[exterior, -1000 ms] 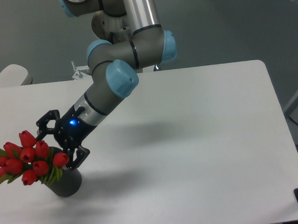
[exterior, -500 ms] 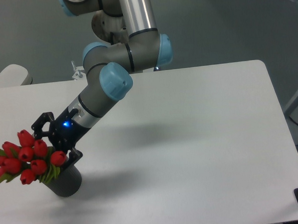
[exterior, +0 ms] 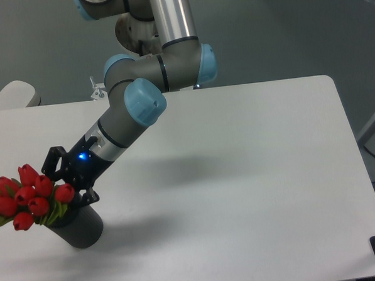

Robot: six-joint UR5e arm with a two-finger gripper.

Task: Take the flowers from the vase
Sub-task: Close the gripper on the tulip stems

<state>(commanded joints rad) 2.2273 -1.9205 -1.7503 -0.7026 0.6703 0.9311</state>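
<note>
The flowers, a bunch of red tulip buds with green leaves, lean out to the left from the dark grey vase near the table's front left corner. My gripper comes down at a slant from the upper right, just above the vase rim, with its black jaws on either side of the bunch's base. One finger shows above the buds and the other finger beside the vase rim. The fingertips are hidden behind the buds, so I cannot tell whether they grip the stems.
The white table has its right edge near x=600 and its front edge at the bottom of the view. The arm's base stands behind the table's back edge. A pale rounded object sits at the far left.
My gripper has moved down and to the left, toward the vase mouth, and its jaws look somewhat narrower. The flowers have shifted left and lean further over the vase's left side.
</note>
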